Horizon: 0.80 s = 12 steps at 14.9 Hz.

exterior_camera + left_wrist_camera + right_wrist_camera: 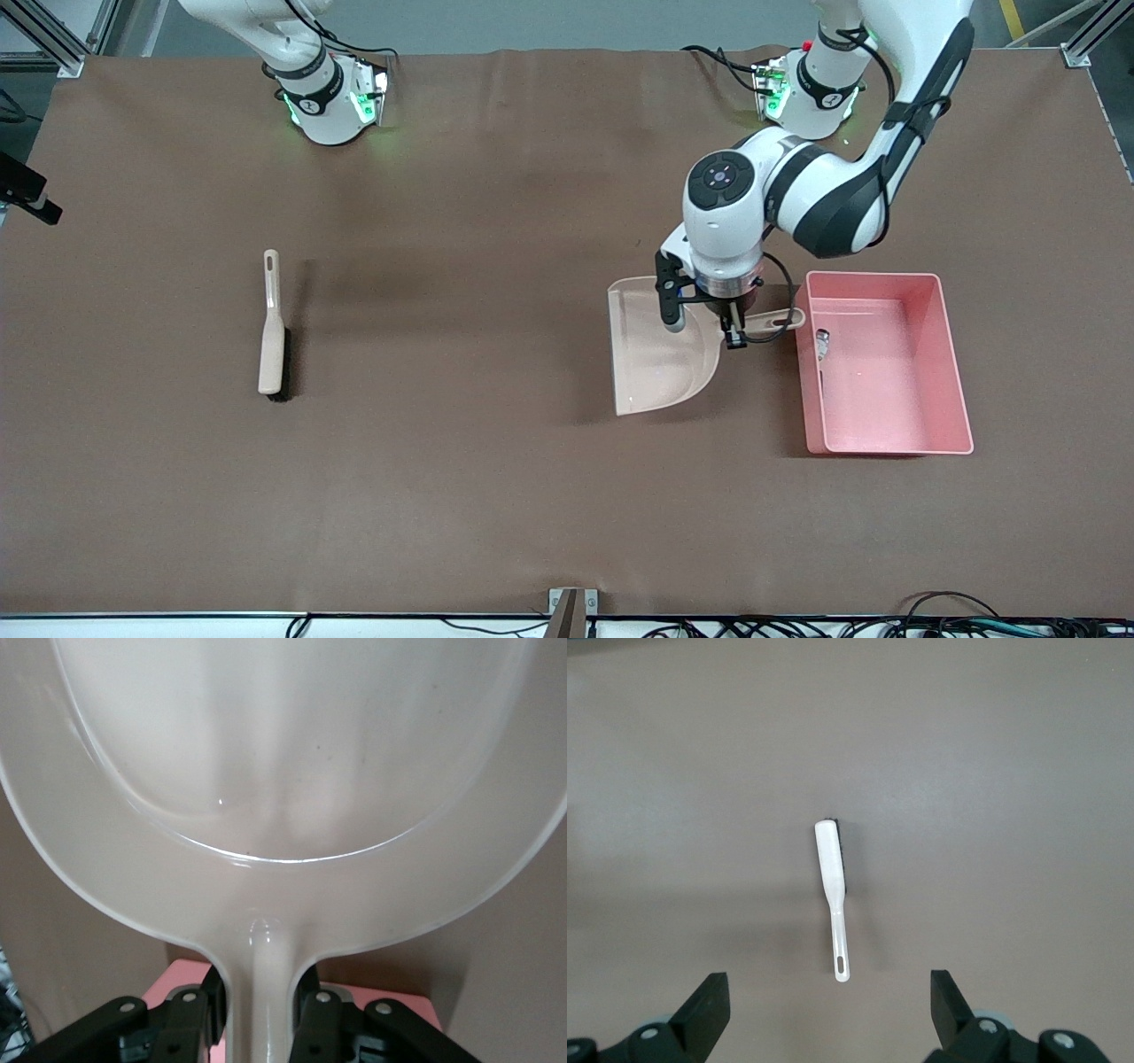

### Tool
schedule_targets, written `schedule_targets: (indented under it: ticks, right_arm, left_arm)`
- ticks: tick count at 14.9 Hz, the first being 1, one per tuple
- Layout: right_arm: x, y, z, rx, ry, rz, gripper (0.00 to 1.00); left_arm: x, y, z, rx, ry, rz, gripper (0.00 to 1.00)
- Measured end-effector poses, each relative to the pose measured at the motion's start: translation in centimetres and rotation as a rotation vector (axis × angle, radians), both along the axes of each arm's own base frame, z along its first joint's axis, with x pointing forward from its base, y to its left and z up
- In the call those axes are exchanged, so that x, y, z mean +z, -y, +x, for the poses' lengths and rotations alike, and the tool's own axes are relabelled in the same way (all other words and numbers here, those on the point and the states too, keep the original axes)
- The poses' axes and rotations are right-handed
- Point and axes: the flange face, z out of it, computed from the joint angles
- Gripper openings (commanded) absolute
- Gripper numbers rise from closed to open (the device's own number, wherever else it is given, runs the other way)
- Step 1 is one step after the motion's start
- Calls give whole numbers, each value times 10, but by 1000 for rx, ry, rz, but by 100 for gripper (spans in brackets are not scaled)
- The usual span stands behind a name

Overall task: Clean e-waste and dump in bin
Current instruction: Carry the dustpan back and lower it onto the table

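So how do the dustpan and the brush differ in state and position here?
The dustpan is gripped at its handle by the shut left gripper, beside the pink bin; the brush lies untouched on the table toward the right arm's end. The dustpan is a broad scoop; the brush is slim, with dark bristles. The open right gripper hangs above the brush. Both are beige plastic.

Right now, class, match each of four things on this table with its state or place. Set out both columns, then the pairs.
1 dustpan
2 brush
3 e-waste
4 right gripper

a open, high over the brush
b lying in the pink bin
c handle clamped by the left gripper
d lying alone toward the right arm's end

1-c, 2-d, 3-b, 4-a
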Motion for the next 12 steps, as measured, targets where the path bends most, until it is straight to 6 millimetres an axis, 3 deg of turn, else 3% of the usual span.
schedule_targets:
  ticks: [5, 12]
  right_arm:
    - [0, 0, 0, 0, 0, 0, 100]
    - [0, 0, 0, 0, 0, 0, 100]
  left_arm:
    - [-48, 23, -15, -74, -54, 37, 12]
    - [-92, 17, -10, -63, -61, 69, 12]
